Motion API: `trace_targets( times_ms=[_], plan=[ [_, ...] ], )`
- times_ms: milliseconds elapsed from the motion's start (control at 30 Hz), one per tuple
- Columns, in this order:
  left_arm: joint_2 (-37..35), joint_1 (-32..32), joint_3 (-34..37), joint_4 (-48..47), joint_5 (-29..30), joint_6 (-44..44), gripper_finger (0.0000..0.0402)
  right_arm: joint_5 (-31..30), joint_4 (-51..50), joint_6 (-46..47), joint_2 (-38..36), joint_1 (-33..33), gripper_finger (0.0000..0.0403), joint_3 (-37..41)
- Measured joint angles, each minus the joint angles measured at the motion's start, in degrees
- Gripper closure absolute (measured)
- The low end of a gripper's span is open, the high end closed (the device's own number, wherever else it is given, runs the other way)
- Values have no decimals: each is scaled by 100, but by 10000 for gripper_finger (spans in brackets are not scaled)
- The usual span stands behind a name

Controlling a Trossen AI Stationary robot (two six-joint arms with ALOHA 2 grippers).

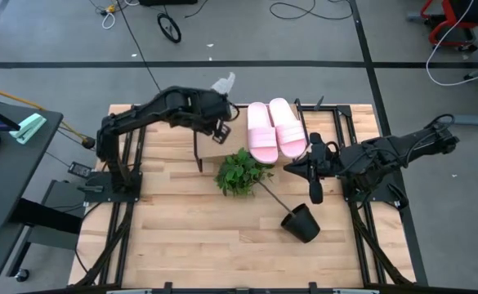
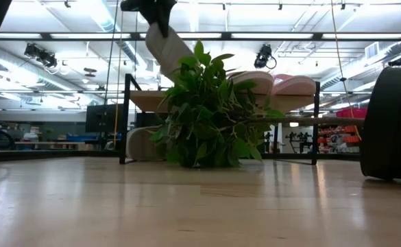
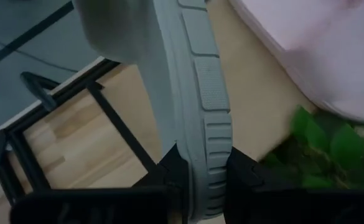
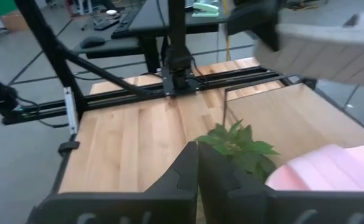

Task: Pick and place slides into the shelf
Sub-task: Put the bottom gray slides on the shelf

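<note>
The left gripper (image 3: 197,180) is clamped on the edge of a grey slide (image 3: 188,93), its two fingers (image 3: 172,177) pressing the ribbed sole from either side. It holds the sandal in the air over the left end of the shelf (image 1: 222,147); in the low view the grey slide (image 2: 164,41) hangs tilted above the plank, its upper end cut off behind the gripper at the picture's top. The right gripper (image 4: 198,163) is closed on nothing, fingertips together, and hovers over the table to the right of the plant (image 1: 240,171), near the shelf's right end.

Two pink slides (image 1: 275,129) lie side by side on the shelf top, toward its right half. In the low view the plant's leaves hide the middle of the shelf and a little of the pink pair. A pale shape on the table under the shelf's left side may be another slide (image 2: 140,144), but it is half hidden by foliage and hard to make out.

The plant lies tipped on the wooden tabletop (image 1: 181,229), its stem running to a black pot (image 1: 301,222) on its side nearer the front. Beyond the table are a grey floor with cables, a desk at the left, and ceiling lights in the room behind.
</note>
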State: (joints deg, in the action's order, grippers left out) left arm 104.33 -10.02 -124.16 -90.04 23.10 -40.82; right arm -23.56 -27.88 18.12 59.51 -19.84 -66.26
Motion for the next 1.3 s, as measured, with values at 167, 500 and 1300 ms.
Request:
trace_targets(
  times_ms=[167, 500, 1300],
  plan=[
    [0, 240, 2, 5, 49, 304, 345, -34, 2, -102, 0, 289, 391, 0],
    [-2, 199, 2, 2, 427, 983, 345, 516, 170, 443, 38, 1403, 391, 0],
    [-185, -1048, 9, 140, -497, 3125, 345, 742, 542, 779, 782, 1727, 391, 0]
  ],
)
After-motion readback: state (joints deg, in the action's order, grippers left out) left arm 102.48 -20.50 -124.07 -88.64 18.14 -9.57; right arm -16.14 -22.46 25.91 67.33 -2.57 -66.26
